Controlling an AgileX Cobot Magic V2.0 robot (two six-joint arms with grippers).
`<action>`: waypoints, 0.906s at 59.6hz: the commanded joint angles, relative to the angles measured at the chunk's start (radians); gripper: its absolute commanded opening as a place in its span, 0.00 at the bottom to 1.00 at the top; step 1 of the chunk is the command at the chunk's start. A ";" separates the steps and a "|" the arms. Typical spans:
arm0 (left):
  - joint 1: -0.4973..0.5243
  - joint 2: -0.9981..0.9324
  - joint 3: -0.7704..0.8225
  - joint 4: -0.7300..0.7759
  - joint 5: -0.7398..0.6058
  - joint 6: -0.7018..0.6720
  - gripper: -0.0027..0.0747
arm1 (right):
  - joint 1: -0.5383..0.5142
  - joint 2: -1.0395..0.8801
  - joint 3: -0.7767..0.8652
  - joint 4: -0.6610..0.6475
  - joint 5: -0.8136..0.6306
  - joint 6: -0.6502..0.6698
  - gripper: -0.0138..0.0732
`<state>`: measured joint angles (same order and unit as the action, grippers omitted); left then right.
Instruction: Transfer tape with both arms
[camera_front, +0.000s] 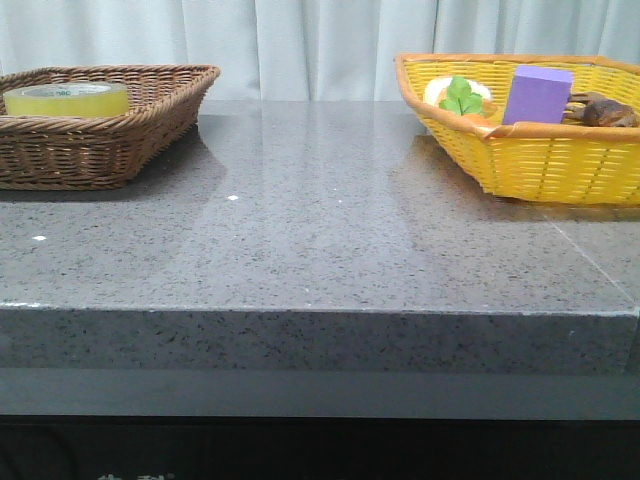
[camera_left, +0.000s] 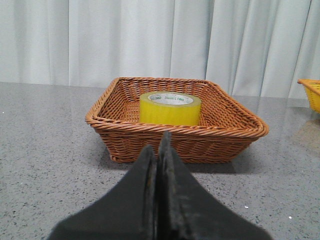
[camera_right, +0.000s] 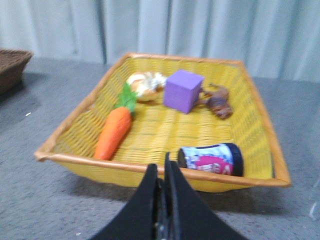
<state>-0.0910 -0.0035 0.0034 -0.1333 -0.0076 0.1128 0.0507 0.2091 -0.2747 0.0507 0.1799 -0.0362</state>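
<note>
The tape (camera_left: 170, 108), a thick glossy roll of translucent yellow with a white core, lies flat inside a brown woven wicker basket (camera_left: 125, 131) at the left end of the speckled grey stone tabletop (camera_front: 320, 240). The left hand (camera_left: 158, 150) hangs just short of that basket, its black fingers pressed together on nothing. The right hand (camera_right: 162, 175), likewise pinched closed and empty, faces a yellow plastic-weave basket (camera_right: 150, 132) holding a purple cube (camera_right: 183, 90), a carrot (camera_right: 114, 130) and a can (camera_right: 211, 159) on its side.
</note>
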 joint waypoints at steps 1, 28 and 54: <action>-0.006 -0.018 0.008 -0.006 -0.085 -0.010 0.01 | -0.041 -0.066 0.074 0.003 -0.191 -0.006 0.08; -0.006 -0.018 0.008 -0.006 -0.085 -0.010 0.01 | -0.049 -0.243 0.295 0.003 -0.259 -0.006 0.08; -0.006 -0.018 0.008 -0.006 -0.085 -0.010 0.01 | -0.049 -0.243 0.295 0.003 -0.225 -0.006 0.08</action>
<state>-0.0910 -0.0035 0.0034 -0.1333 -0.0076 0.1128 0.0028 -0.0093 0.0276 0.0512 0.0179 -0.0362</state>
